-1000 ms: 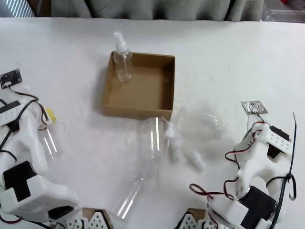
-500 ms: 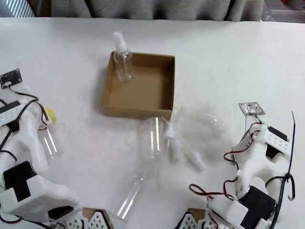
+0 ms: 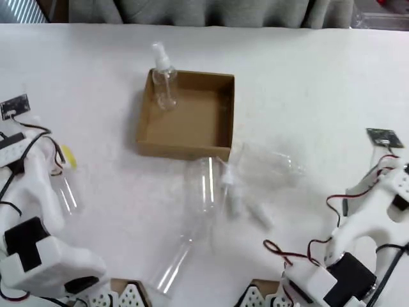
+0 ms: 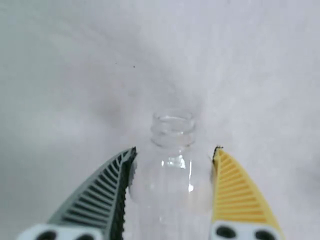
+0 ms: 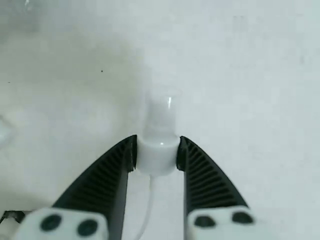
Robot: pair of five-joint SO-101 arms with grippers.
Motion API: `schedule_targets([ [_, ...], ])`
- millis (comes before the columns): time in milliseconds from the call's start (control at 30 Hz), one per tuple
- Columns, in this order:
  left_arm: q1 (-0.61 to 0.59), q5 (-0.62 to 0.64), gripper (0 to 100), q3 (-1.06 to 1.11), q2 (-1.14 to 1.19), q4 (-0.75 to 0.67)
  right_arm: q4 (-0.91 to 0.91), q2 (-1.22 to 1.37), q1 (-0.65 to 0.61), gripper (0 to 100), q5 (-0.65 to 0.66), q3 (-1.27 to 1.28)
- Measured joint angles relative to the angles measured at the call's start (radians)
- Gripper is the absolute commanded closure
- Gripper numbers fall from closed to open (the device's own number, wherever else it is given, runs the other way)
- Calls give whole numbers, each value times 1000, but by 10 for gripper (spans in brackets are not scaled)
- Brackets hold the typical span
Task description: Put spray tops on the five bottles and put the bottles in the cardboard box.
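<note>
Right tool (image 5: 156, 146), gripping spray top (image 5: 161, 120), swung outward.

Capped bottle (image 3: 165, 86) in box (image 3: 185, 148), other bottles (image 3: 203, 182) — outside

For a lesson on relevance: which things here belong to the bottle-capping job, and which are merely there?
Job: brown cardboard box; clear capped bottle in it; clear uncapped plastic bottle in left gripper; white spray top in right gripper; loose clear bottles; loose spray tops.
Merely there: white tabletop; grey curtain.
</note>
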Motion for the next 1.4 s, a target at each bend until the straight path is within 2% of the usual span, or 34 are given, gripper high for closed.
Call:
schedule_targets([
  [267,31,0,973,-112,-304,206,152,-64,61,981,2,-126],
  [467,127,0,973,-114,-571,292,187,-315,55,981,2,-55],
  [633,245,-2,973,-109,-692,333,187,-508,-12,981,-8,3],
  [733,344,-2,973,-43,-749,316,187,-569,-68,981,-78,5],
  [900,477,-2,973,176,-896,175,180,-618,-172,981,-259,5],
  [1100,545,-2,973,405,-1134,58,72,-674,-245,982,-460,5],
  [1267,592,-2,973,503,-1290,46,-31,-744,-339,982,-496,5],
  [1400,655,-2,973,565,-1396,46,-109,-809,-460,982,-499,5],
])
